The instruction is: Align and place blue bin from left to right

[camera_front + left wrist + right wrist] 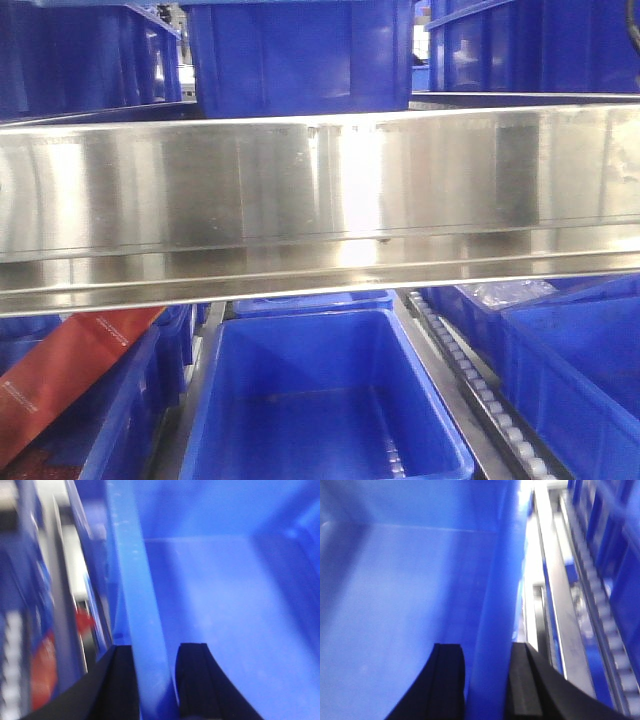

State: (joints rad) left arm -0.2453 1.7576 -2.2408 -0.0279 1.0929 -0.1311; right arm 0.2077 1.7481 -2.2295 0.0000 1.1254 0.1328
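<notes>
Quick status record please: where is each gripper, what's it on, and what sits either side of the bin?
left gripper: jaws astride the left wall of the blue bin, closed on it
right gripper: jaws astride its right wall, closed on it
bin contents: appears empty
left of bin: red package in the neighbouring bin
right of bin: roller track
front view: arms not visible
</notes>
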